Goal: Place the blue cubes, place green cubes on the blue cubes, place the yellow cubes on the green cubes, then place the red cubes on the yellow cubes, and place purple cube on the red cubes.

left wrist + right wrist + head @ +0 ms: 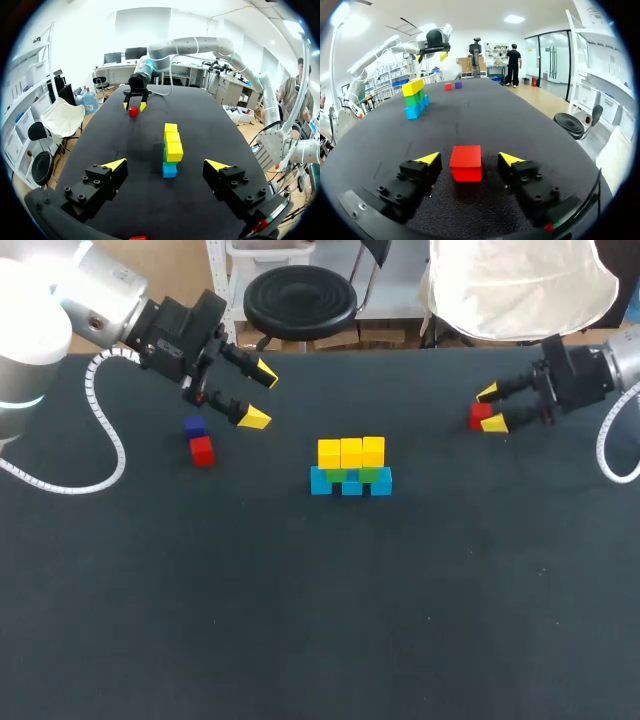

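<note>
Fingers of my right gripper (469, 159) stand wide apart, one on each side of a small solid red cube (466, 162) that rests on the matte black worktop (485, 115). A gap shows at both faces of the cube, so nothing is gripped. My right arm (610, 365) enters from the right side near the far edge, with the gripper low over the surface and pointing toward the middle.

Fingers of my left gripper (260, 396) are also spread wide, with nothing between them. My left arm (100, 305) enters from the far left corner. Its coiled white cable (105, 440) loops over the worktop. In the left wrist view the stack lies ahead of the fingers.

Stack position: near the middle of the worktop.
- Bottom layer: three light blue cubes (351, 484) in a row, with narrow dark gaps between them.
- Middle layer: green cubes (370, 474), only partly visible from above; I cannot count them with certainty.
- Top layer: three bright yellow cubes (351, 452) side by side.

Loose items: a second red cube (202, 451) and a dark purple cube (195, 426) lie just beside each other near the left gripper, well apart from the stack.
</note>
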`<state>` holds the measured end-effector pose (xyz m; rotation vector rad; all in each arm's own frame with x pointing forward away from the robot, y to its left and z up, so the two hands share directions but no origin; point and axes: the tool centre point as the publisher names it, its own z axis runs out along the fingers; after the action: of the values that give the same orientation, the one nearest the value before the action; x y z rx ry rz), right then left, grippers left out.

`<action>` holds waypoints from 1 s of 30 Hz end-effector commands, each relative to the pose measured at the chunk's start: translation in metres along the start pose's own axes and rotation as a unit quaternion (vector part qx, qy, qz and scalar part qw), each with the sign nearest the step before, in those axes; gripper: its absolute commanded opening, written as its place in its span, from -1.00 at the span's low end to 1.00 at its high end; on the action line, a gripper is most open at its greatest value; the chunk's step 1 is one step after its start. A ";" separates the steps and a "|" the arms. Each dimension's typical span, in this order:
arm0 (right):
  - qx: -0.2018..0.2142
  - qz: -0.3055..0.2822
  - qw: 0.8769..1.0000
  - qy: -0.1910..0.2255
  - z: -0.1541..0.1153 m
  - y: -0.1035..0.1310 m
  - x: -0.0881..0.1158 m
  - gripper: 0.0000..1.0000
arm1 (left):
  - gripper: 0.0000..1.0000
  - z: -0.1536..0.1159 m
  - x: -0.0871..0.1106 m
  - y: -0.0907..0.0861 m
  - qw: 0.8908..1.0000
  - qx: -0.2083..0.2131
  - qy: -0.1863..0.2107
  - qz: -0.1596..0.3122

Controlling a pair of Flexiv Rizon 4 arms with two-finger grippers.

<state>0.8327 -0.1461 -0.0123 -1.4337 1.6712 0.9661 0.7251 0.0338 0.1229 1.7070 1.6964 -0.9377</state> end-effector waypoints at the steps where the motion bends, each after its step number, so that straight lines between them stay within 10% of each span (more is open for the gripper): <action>1: -0.003 0.000 1.000 0.002 0.001 -0.003 0.000 -0.27 | 1.00 0.000 0.000 -0.001 1.000 -0.002 0.000 0.001; 5: 0.002 -0.001 1.000 0.003 0.001 -0.002 0.000 -1.00 | 1.00 0.000 0.000 -0.001 1.000 -0.002 0.000 0.001; 30: 0.051 -0.037 0.997 0.033 -0.033 0.092 -0.088 -1.00 | 1.00 0.000 0.000 -0.001 1.000 -0.002 0.000 0.001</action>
<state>0.7979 -0.1335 0.0731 -1.5434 1.6180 0.9786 0.7251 0.0338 0.1229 1.7070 1.6964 -0.9377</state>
